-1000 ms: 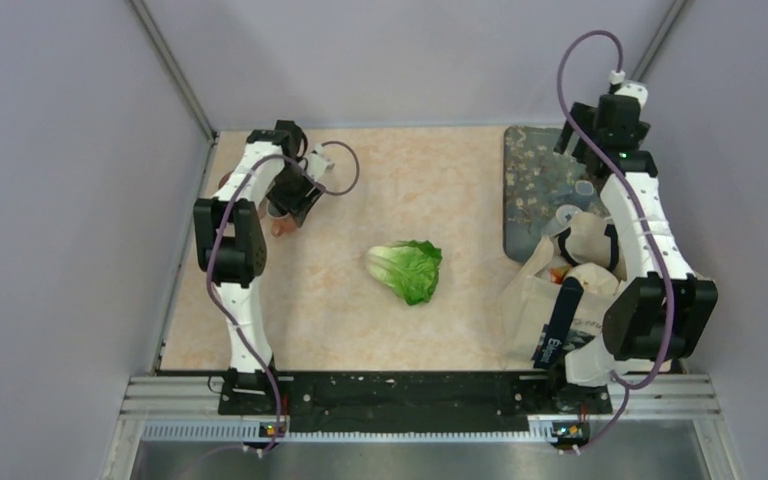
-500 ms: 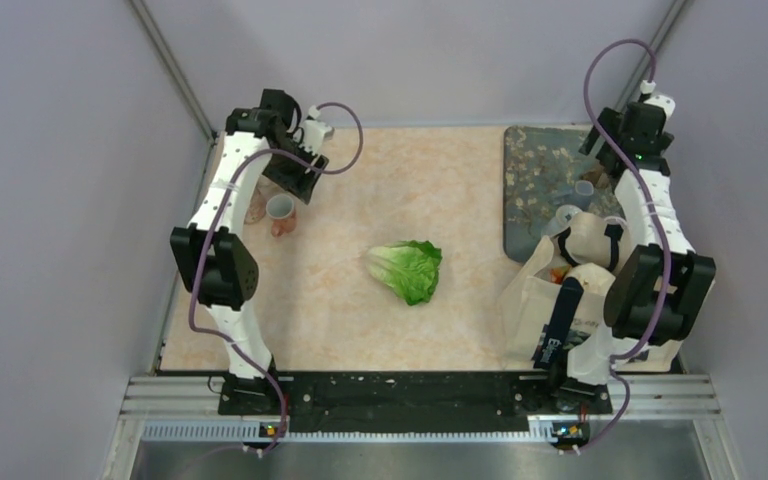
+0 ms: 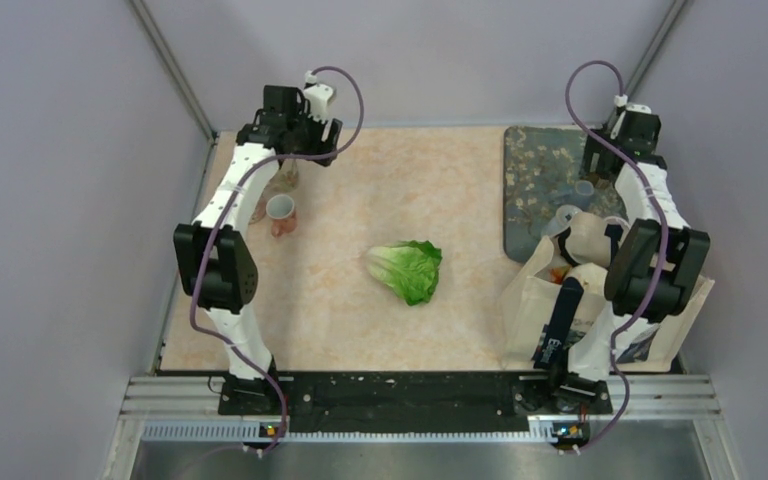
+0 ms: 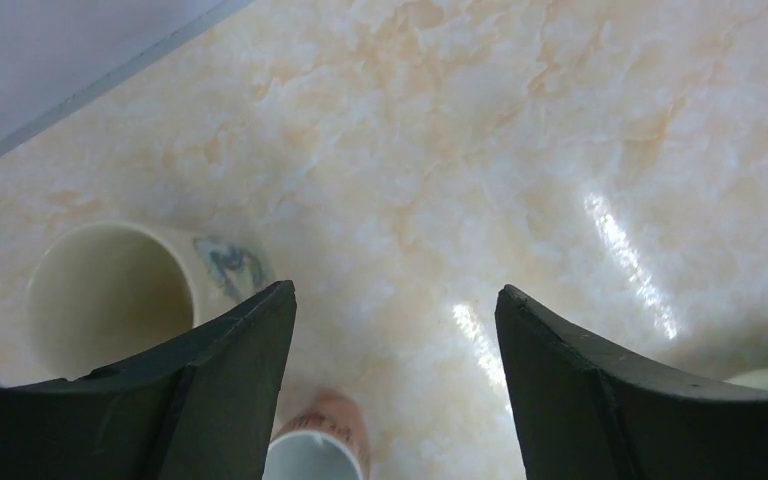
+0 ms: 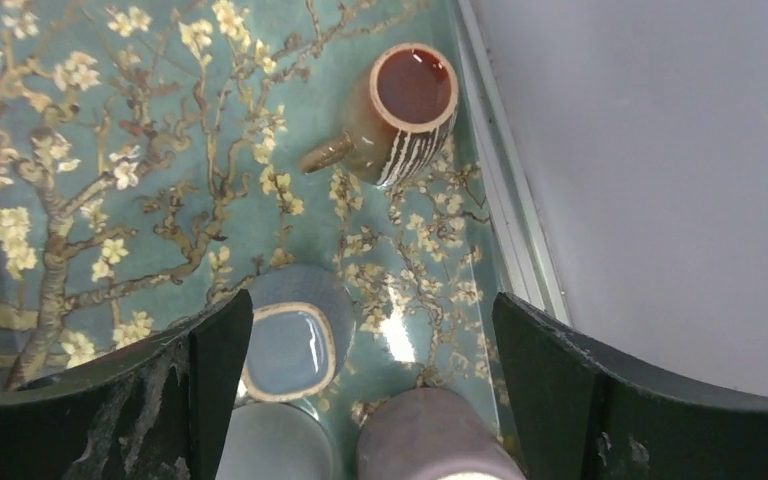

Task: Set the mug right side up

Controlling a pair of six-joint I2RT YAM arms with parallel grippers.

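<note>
A small pink mug (image 3: 281,209) stands mouth up on the marble tabletop at the far left, its white inside showing. In the left wrist view its rim (image 4: 317,450) sits at the bottom edge, below the fingers and touching neither. My left gripper (image 4: 395,290) is open and empty, raised behind the mug near the back wall (image 3: 298,148). My right gripper (image 5: 372,296) is open and empty above the floral mat (image 3: 535,185) at the far right.
A cream mug with a blue print (image 4: 110,295) stands beside the pink one. On the mat are a brown striped mug (image 5: 408,102), a blue cup (image 5: 295,340), a grey cup (image 5: 272,445) and a purplish cup (image 5: 438,435). A lettuce (image 3: 407,270) lies mid-table. A tote bag (image 3: 560,300) stands at the right.
My left gripper has let go of the pink mug, lifted and drawn back toward the far wall, its jaws widening. The right arm shifted over the mat.
</note>
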